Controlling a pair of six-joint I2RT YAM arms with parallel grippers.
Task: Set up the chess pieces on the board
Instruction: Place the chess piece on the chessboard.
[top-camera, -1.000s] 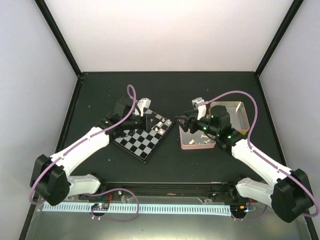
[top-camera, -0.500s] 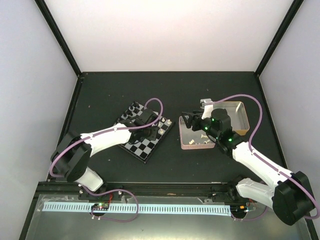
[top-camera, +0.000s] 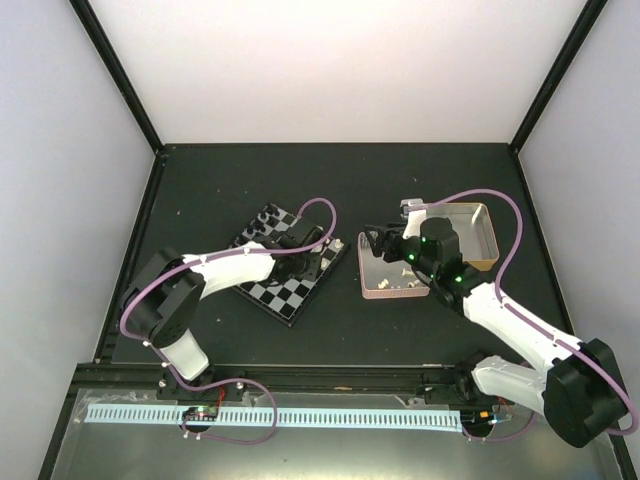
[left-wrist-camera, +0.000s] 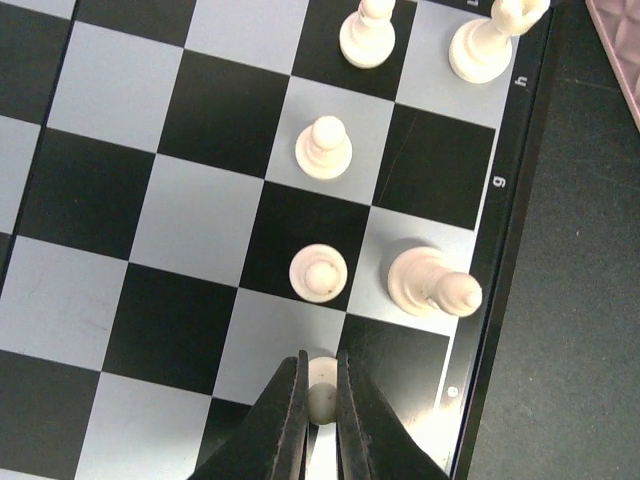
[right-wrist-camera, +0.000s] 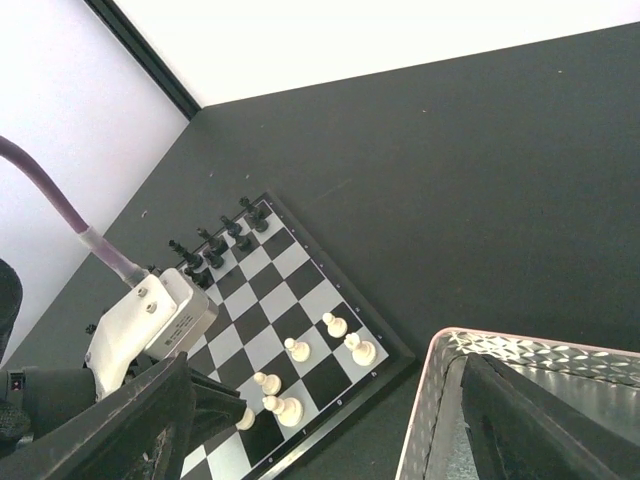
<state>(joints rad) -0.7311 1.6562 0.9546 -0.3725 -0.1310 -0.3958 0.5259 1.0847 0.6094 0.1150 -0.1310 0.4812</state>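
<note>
Well off to the left of the left end effector (top-camera: 303, 262), at the far corner of the board (top-camera: 272, 292): a cluster of tiny black figures (top-camera: 265, 217), standing. Left end effector low over the board's right-hand side, fingers pressed together and pinching one cream-white chess piece (left-wrist-camera: 320, 400) above a grey square, one file in from the board's thick black edge; whether touching the square, impossible to tell. Just ahead of those fingertips (left-wrist-camera: 290, 410), more chess pieces (left-wrist-camera: 318, 272) on the board: a short one directly in front, a taller one beside it to the right on the edge file, another short one farther ahead, two more at the top of the left wrist view. To the right of the board, apart from it on the dark surface (top-camera: 400, 180), a pink tin (top-camera: 395, 296) with a few pale bits inside, too small to identify. Right end effector (top-camera: 373, 240) above the tin's far-left corner, fingers spread wide. To its right, a gold tin (top-camera: 490, 240), just beside the pink one, the join hidden by the arm.
</note>
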